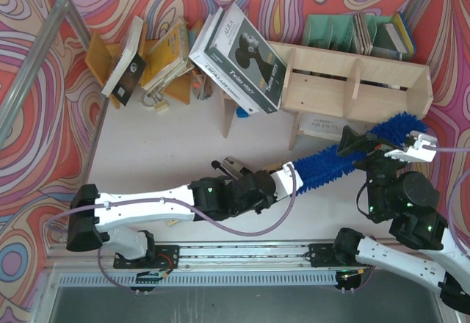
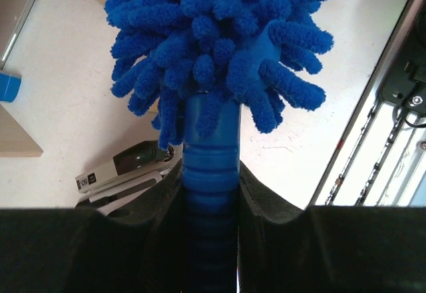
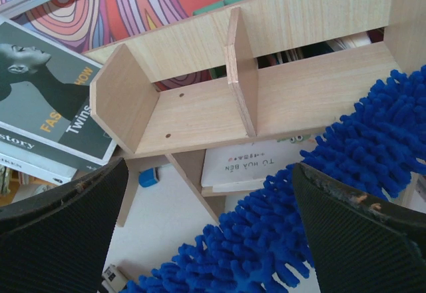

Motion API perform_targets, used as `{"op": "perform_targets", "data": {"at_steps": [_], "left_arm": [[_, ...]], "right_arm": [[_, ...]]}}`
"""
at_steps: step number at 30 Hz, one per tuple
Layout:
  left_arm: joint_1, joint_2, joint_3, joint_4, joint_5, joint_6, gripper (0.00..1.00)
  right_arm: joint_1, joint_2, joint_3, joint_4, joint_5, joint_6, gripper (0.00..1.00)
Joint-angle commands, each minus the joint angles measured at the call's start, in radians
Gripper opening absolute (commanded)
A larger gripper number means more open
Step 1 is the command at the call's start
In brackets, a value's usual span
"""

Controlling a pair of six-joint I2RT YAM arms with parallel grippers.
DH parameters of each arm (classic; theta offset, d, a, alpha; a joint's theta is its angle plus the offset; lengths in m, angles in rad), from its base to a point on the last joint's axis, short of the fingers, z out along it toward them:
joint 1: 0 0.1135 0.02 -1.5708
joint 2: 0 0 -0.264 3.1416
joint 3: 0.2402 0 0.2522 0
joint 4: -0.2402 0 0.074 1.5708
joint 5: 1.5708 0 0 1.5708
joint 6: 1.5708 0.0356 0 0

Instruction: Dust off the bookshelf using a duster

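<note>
Left tool (image 1: 285, 179) (image 2: 212, 190): clamped on the ribbed dark-blue handle of the duster (image 1: 345, 158) (image 2: 219, 40) (image 3: 319, 200), jaws pressed against both sides of the handle. The duster runs from this grip diagonally up and to the right across the worktop (image 1: 161, 147). Its fluffy far end is at the right end of the bookshelf (image 1: 352, 81) (image 3: 200, 113), close by the right side panel. In the right wrist view the fluff overlaps the front edge of the lower board, but contact cannot be confirmed. Right tool (image 1: 352, 141) (image 3: 210, 173): jaws wide apart, positioned over the middle of the duster, with the brush passing between them in the wrist view. Whether either finger touches the fluff cannot be told. The bookshelf stands at the rear right of the worktop, with one divider visible near its middle. Books (image 1: 242, 55) lean against its left end, a booklet (image 1: 319, 123) (image 3: 253, 163) lies beneath it, and a green file holder (image 1: 330, 29) stands behind it.
</note>
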Motion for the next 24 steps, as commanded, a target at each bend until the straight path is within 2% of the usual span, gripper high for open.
{"op": "perform_targets", "data": {"at_steps": [1, 13, 24], "left_arm": [[0.044, 0.054, 0.056, 0.098, 0.086, 0.034, 0.00], [0.052, 0.203, 0.024, 0.101, 0.152, -0.016, 0.00], [0.047, 0.100, -0.086, 0.108, 0.123, -0.073, 0.00]], "right_arm": [[-0.002, -0.056, -0.047, 0.074, 0.011, -0.068, 0.99], [-0.002, -0.097, -0.071, 0.110, 0.023, -0.118, 0.99], [-0.002, -0.112, -0.077, 0.116, 0.026, -0.129, 0.99]]}}
